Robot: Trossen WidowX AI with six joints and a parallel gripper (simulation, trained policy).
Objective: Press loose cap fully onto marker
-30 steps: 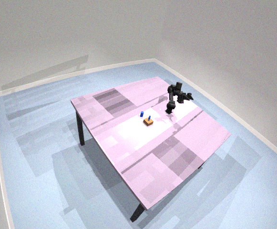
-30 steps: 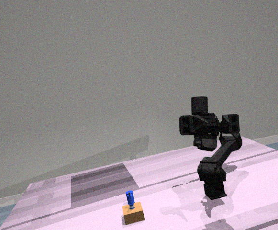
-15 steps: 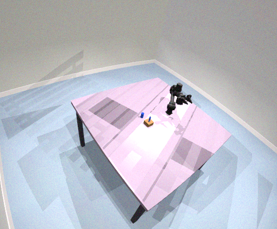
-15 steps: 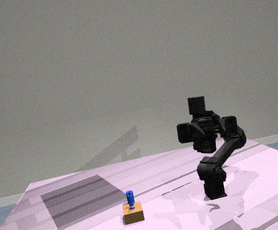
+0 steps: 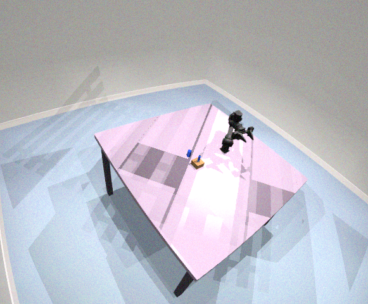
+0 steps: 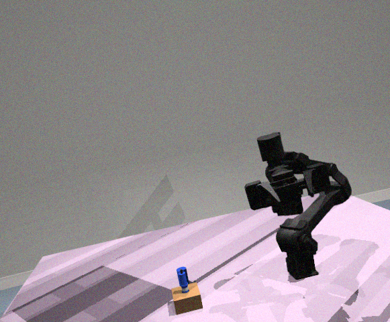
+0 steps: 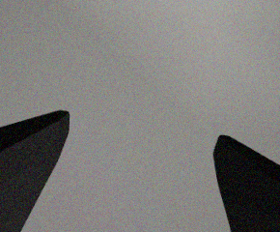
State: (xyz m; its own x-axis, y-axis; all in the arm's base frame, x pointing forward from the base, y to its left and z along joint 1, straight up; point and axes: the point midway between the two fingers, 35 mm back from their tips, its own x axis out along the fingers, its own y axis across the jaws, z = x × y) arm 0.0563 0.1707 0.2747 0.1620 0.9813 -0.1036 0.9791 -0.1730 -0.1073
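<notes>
The orange-brown holder block [image 5: 197,163] [image 6: 188,302] sits on the table. The marker [image 5: 199,158] [image 6: 185,288] stands upright in it. The blue cap [image 5: 189,152] stands loose on the table, a little to the left and behind the block in the top view. In the exterior view the blue parts of marker and cap overlap above the block and cannot be told apart. The black gripper [image 5: 249,140] [image 6: 295,198] [image 7: 142,130] is open and empty, raised high above the table and well away from block and cap. The wrist view shows only the wall between its fingers.
The pink table [image 5: 138,130] [image 6: 90,257] carries bright light patches and dark shadow stripes. The arm's base [image 5: 224,150] [image 6: 301,266] stands on it to the right of the block. Pale grey walls [image 5: 177,42] surround the blue floor [image 5: 63,157].
</notes>
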